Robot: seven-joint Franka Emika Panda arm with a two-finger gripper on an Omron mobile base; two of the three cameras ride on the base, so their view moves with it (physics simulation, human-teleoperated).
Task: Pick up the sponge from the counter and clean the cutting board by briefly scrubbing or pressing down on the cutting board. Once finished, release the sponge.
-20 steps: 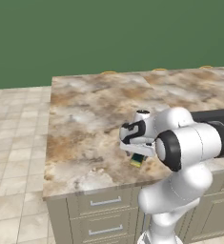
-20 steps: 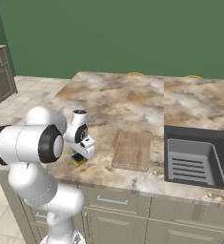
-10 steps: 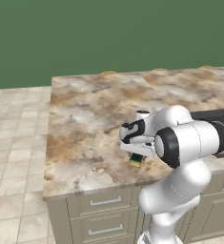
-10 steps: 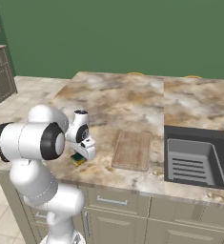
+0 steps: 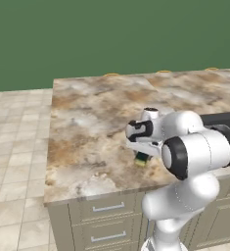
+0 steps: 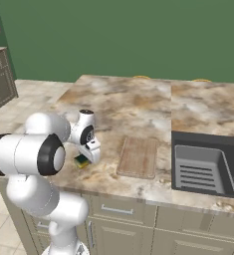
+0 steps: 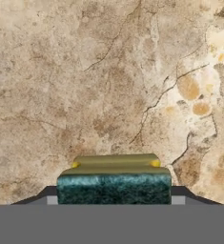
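Your pincer point(image 7: 114, 201) sits low over the sponge point(image 7: 114, 183), fingers either side; it is clenched now. Keep squeezing, keep lifting straight up, then carry it toward the cutting board point(image 6: 138, 157) just beside.

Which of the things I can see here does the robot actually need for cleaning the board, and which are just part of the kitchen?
Needed for the job:
sponge
cutting board
counter
gripper, down over the sponge

Just part of the kitchen:
sink basin
drawer cabinets
tiled floor
green wall
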